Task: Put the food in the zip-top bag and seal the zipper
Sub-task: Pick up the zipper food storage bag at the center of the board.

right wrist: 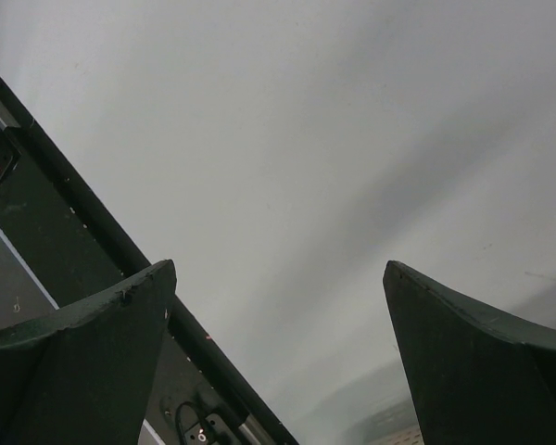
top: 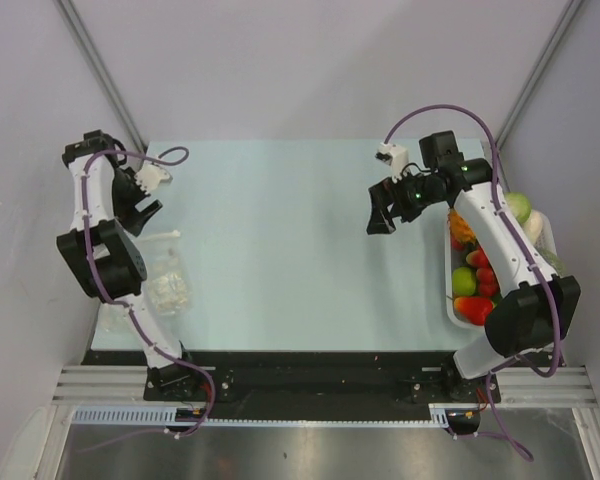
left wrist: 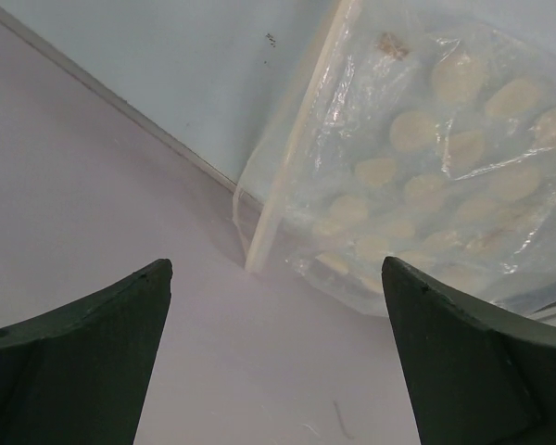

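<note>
From above we see the food [top: 475, 285] heaped in a white tray [top: 448, 300] at the pale surface's [top: 280, 240] right edge, and the zip-top bag [top: 168, 275] lying flat near the left edge. Only the left wrist view shows the bag's crinkles and pale round patches. The left fingers [top: 143, 212] and right fingers [top: 379, 217] are spread wide and hold nothing, with grey walls [top: 300, 60] around.

The right arm [top: 500, 240] hides some food [top: 474, 308], and the zip-top bag [left wrist: 426, 167] runs off frame.
</note>
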Robot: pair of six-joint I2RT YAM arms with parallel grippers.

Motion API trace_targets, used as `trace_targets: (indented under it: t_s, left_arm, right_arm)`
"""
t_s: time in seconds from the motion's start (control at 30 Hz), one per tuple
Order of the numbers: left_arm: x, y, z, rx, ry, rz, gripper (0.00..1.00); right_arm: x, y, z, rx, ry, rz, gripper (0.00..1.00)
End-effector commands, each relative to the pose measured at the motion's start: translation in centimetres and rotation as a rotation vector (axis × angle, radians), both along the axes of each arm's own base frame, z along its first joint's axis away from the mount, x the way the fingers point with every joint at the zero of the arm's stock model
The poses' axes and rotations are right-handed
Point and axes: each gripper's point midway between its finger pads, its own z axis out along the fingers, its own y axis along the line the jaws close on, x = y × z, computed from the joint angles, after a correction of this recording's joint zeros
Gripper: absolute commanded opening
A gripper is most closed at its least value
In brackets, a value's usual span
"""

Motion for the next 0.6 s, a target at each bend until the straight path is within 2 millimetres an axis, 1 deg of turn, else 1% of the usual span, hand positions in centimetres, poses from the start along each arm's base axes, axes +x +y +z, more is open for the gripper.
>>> trace_targets:
  t_s: [0.0, 0.03, 0.1, 0.13, 0.23, 0.4, 0.57]
  left_arm:
    - [-0.1, 1.1, -1.1, 0.021, 0.074, -0.146, 0.99]
    - [-0.1, 1.2, -2.1, 0.013, 0.098, -0.155, 0.99]
    - [-0.3, 1.5, -2.8, 0.007, 0.120, -0.166, 0.99]
    - [-0.5, 1.4, -3.5, -0.006, 0.143, -0.171, 0.99]
    - [-1.7, 1.7, -4.8, -0.031, 0.212, -0.192, 0.99]
    - [-2.7, 1.7, -6.5, -0.088, 0.266, -0.195, 0.98]
    - [-3.4, 1.8, -8.4, -0.107, 0.319, -0.181, 0.96]
  right_arm:
    - [-0.2, 0.3, -0.6, -0.004, 0.020, 0.026, 1.00]
    - [-0.2, 0.2, -0.8, -0.008, 0.025, 0.027, 1.00]
    - [-0.2, 0.2, -1.1, -0.016, 0.032, 0.034, 1.00]
    - [-0.2, 0.2, -1.2, -0.020, 0.034, 0.035, 1.00]
    - [-0.2, 0.2, -1.5, -0.025, 0.039, 0.040, 1.00]
    - [0.0, 0.2, -2.0, -0.028, 0.051, 0.043, 1.00]
    - [0.1, 0.3, -2.2, -0.030, 0.057, 0.046, 1.00]
